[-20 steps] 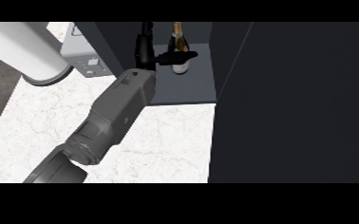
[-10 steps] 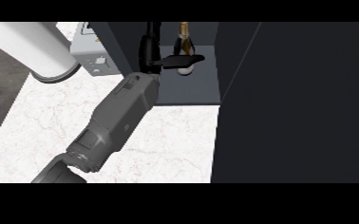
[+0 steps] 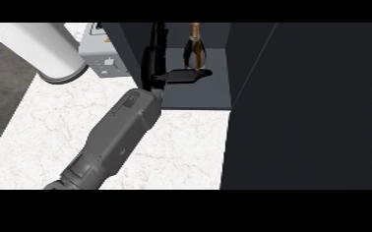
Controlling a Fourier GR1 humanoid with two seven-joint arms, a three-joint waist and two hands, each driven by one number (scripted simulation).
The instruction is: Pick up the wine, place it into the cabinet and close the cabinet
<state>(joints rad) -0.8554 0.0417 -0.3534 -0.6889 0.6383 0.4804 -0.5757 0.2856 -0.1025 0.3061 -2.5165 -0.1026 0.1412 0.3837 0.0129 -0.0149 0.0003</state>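
The wine bottle stands upright inside the open dark cabinet, towards the back of its floor. My left hand reaches into the cabinet just left of the bottle. Its fingers stretch straight along the cabinet's left wall. The thumb sticks out to the right, in front of the bottle's lower part, and does not curl round the bottle. The hand is open. The grey forearm rises from the lower left. The wide dark cabinet door stands open at the right. My right hand does not show.
A thick white cylinder lies at the upper left, beside a small grey box next to the cabinet. The white marble counter lies in front of the cabinet. A dark strip runs along its left edge.
The hand has drawn back a little towards me and its thumb now sits lower, in front of the bottle's base. The bottle stays upright in the cabinet. The view has shifted slightly.
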